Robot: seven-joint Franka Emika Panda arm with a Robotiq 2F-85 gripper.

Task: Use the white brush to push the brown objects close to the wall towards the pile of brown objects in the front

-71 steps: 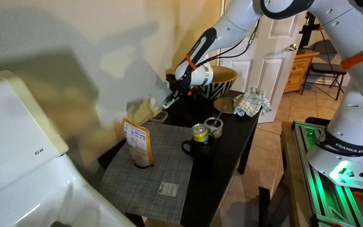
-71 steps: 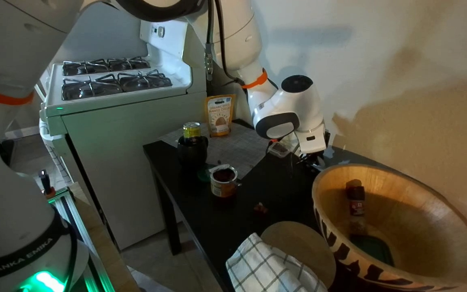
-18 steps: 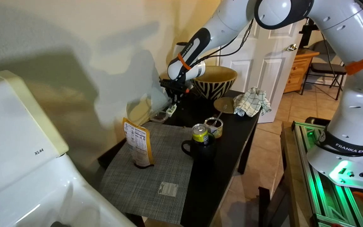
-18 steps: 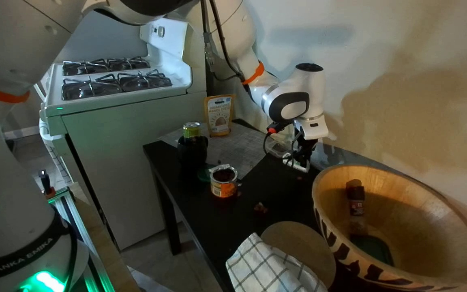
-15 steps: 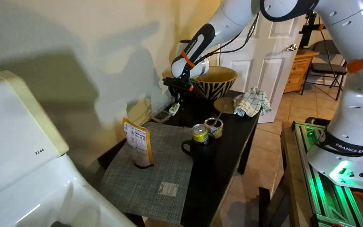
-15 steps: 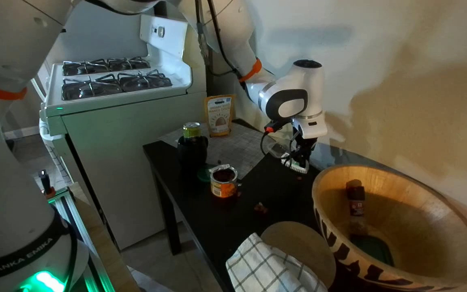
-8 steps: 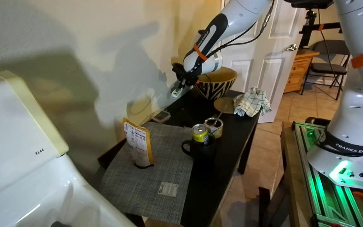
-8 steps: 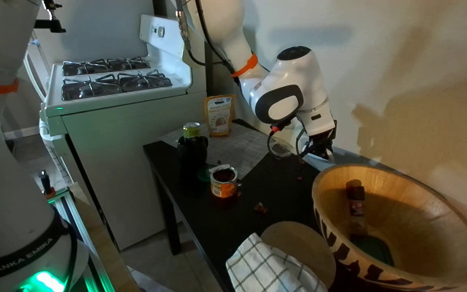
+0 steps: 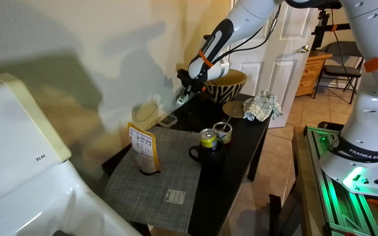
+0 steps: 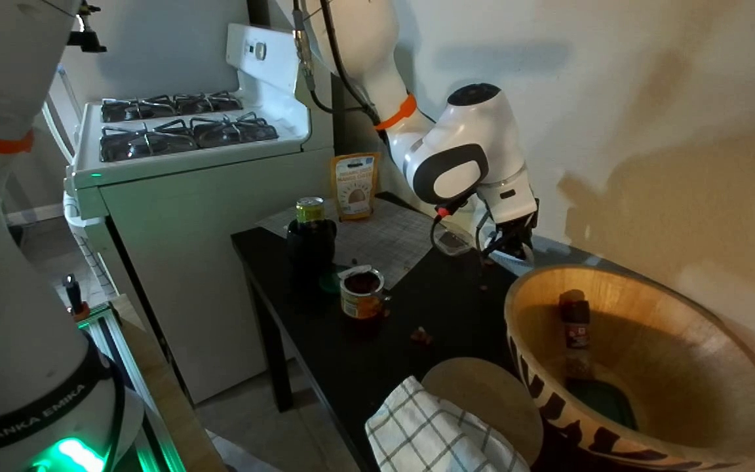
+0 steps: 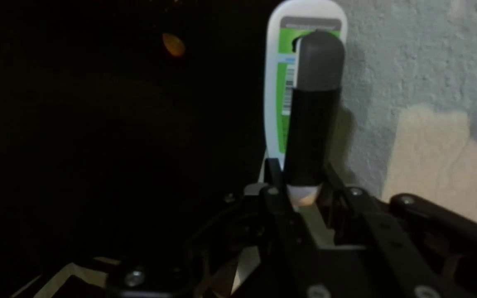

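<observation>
Can see the gripper [image 11: 302,178] pinching the white brush [image 11: 304,103] by its dark handle [image 11: 317,99], close beside the wall [image 9: 120,19], on the wall side of the table [image 10: 390,373]. Can tell it is held above the table, not touching. Lose most of the brush behind the gripper in an exterior view, and its underside in the wrist view. Can make out a single brown piece [image 11: 174,45] there, left of the brush, with specks [image 11: 176,1] cut off at the top edge. In an exterior view, find the brown pile [image 10: 421,336] blurred against black, right of the tin [image 10: 359,301] and left of a bowl [image 10: 672,354] hiding part of the table.

Can pick out a barcode [image 11: 288,89] on the brush's green label [image 11: 282,124], but read none of the blurred lettering above. Read "XL44" on the stove [image 9: 18,137], "FRANKA EMIKA" on the robot's black band [image 10: 30,423], "MANGO" on the pouch [image 10: 354,187]. Cannot read the small print on the tag [image 9: 175,196] on the placemat [image 9: 143,196] or on the bottle [image 10: 576,331] inside the bowl.

Note in an exterior view a clear box [image 9: 168,121] by the wall, nearer than the brush, and the pouch nearer again. To the right, find a can [image 9: 208,141] in a mug [image 9: 210,159] and a checked towel [image 9: 262,106] partly over a round board [image 9: 229,107].
</observation>
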